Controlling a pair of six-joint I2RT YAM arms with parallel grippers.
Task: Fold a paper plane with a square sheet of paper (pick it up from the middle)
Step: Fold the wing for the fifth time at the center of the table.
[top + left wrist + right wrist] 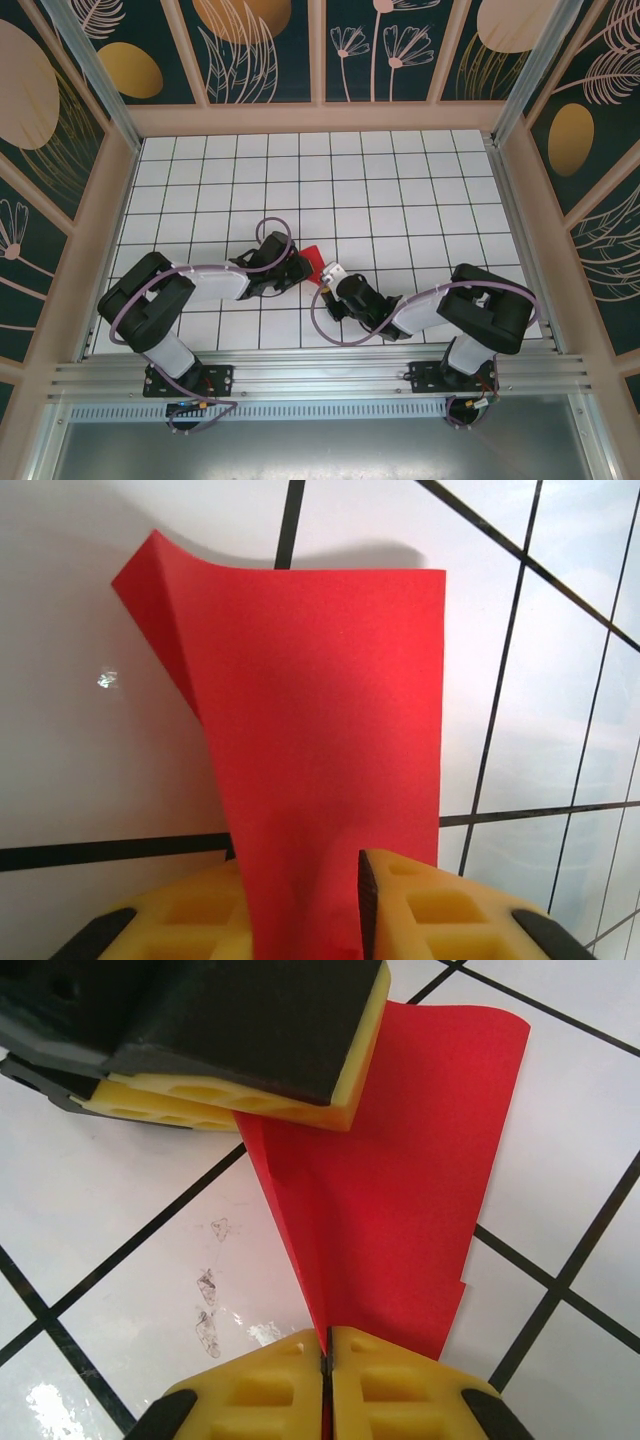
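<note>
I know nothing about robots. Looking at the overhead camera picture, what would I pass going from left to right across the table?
left arm → red paper → right arm

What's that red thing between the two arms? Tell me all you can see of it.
Thin matte bright red paper, folded into a creased wedge, one corner curling. It is held over the white gridded table. The right gripper pinches its narrow end; its wider end passes between the fingers of the left gripper.
</note>
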